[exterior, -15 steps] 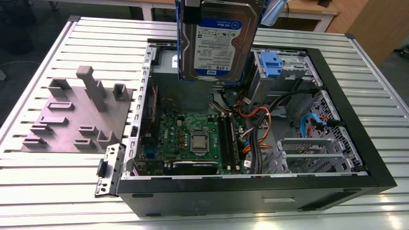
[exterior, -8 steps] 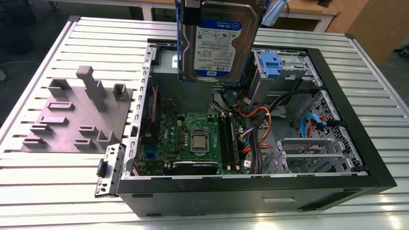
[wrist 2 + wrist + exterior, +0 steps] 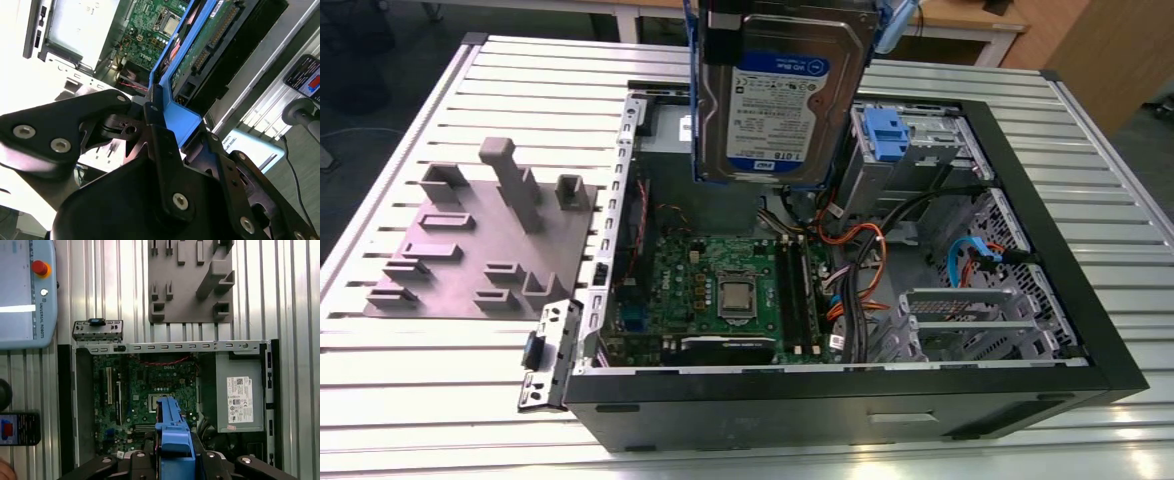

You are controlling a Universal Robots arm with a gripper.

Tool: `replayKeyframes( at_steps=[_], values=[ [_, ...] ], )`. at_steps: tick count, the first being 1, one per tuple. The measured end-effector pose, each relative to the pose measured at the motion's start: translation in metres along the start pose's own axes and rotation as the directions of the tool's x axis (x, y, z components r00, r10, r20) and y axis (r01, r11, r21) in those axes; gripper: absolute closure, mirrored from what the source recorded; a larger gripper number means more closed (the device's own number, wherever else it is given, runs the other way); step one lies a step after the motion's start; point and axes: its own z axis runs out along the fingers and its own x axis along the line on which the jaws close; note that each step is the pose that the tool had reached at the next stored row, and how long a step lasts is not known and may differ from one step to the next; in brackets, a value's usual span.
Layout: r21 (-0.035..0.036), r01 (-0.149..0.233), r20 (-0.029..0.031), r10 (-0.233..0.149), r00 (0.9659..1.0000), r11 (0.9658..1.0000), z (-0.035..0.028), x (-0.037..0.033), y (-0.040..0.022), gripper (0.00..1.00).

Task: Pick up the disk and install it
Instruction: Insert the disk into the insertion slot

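- Farthest toward the exterior view's left, a grey plate (image 3: 467, 245) with raised blocks lies flat on the ribbed metal table (image 3: 400, 400).
- Just beside the plate, a small metal bracket (image 3: 550, 350) stands at the corner of the open computer case (image 3: 854, 410), which lies on its side on the table.
- Inside the case, on the side nearer the plate, a green circuit board (image 3: 720, 290) covers the floor, with a square chip (image 3: 738, 297) bare near its middle.
- The disk (image 3: 781, 90) hangs upright in the air over the far part of the case. Its label faces the camera and its blue frame runs along its edges.
- The claw (image 3: 180, 120) is pinching the disk by the end of that blue frame. In both wrist views its black fingers (image 3: 162, 150) press on either side of the blue plastic.
- Toward the exterior view's right, a blue latch (image 3: 886, 135) sits on a metal bay by the far wall.
- Orange and black cables (image 3: 854, 250) run below the latch.
- A slotted metal cage (image 3: 961, 320) stands nearest the right wall.
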Motion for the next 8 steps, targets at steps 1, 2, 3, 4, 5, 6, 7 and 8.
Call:
replayKeyframes(
  at_steps=[1, 2, 3, 4, 5, 6, 7, 8],
  values=[
    [0.0001, 0.0, 0.0001, 0.0, 1.0, 1.0, 0.0003, 0.0004, -0.0017, 0.64],
    [0.0, 0.0, 0.0, 0.0, 1.0, 1.0, 0.0004, 0.0006, -0.0042, 0.64],
    [-0.0001, 0.0, -0.0001, 0.0, 1.0, 1.0, 0.0006, 0.0007, -0.0072, 0.64],
    [0.0, 0.0, 0.0, 0.0, 1.0, 1.0, 0.0009, 0.0008, -0.0113, 0.64],
    [0.0, 0.0, 0.0, 0.0, 1.0, 1.0, 0.0011, 0.0007, -0.0149, 0.64],
    [0.0, 0.0, 0.0, 0.0, 1.0, 1.0, 0.0013, 0.0007, -0.0181, 0.64],
    [0.0, 0.0, 0.0, 0.0, 1.0, 1.0, 0.0015, 0.0006, -0.0211, 0.64],
    [0.0, 0.0, 0.0001, 0.0, 1.0, 1.0, 0.0017, 0.0006, -0.0238, 0.64]
  ],
)
